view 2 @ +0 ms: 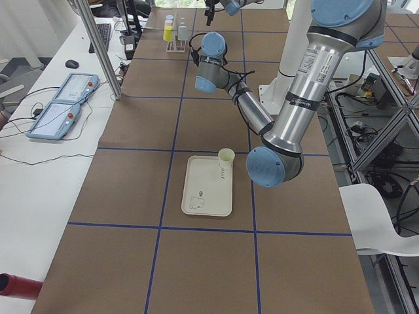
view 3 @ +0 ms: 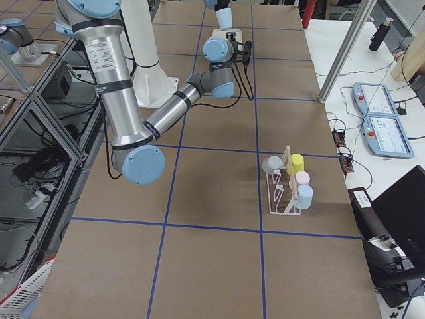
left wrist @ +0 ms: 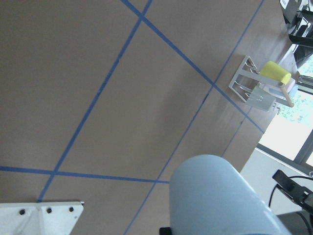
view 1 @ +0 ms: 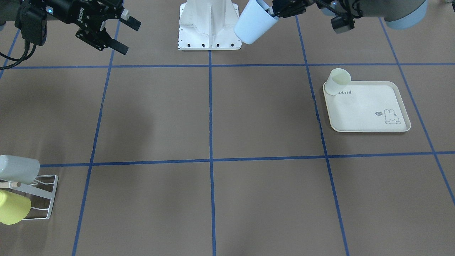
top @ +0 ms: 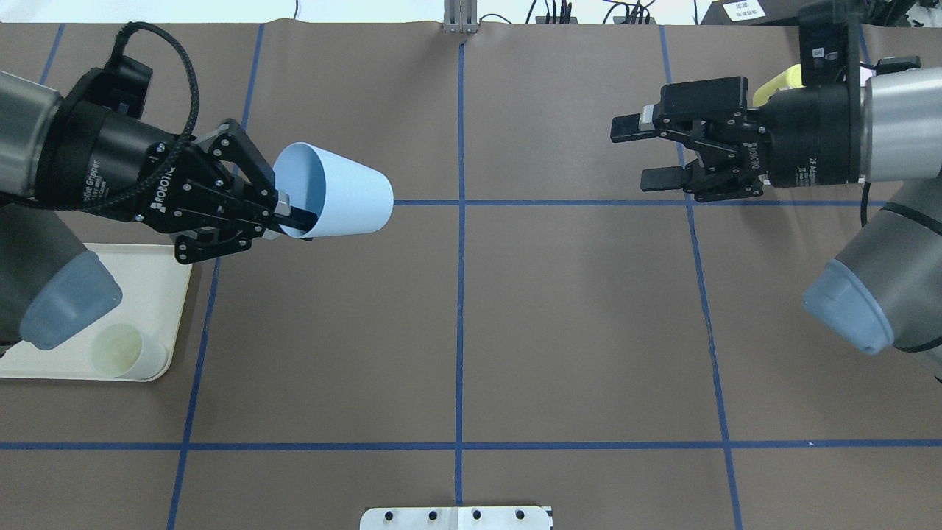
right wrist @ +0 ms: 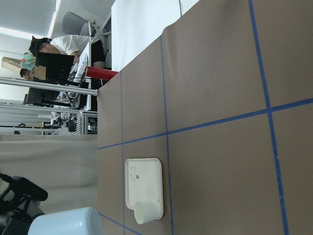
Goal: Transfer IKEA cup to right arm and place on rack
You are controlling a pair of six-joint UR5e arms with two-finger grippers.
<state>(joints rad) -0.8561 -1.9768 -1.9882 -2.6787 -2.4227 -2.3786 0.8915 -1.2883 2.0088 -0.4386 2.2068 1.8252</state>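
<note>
My left gripper [top: 291, 214] is shut on the rim of a light-blue IKEA cup [top: 340, 193] and holds it on its side in the air, base towards the table's middle. In the front view the cup [view 1: 253, 23] hangs from that gripper [view 1: 274, 12] near the robot's base. It fills the bottom of the left wrist view [left wrist: 215, 198]. My right gripper [top: 642, 153] is open and empty, facing the cup across a wide gap; it also shows in the front view [view 1: 127, 35]. The white wire rack [view 1: 43, 199] stands at the table's far right corner, seen also in the exterior right view [view 3: 284, 193].
The rack carries a pale grey cup [view 1: 18, 169] and a yellow cup [view 1: 12, 208], among others. A cream rabbit-print tray [view 1: 368, 106] on my left side holds a pale cup [view 1: 338, 81] at its corner. The white base mount [view 1: 209, 26] stands between the arms.
</note>
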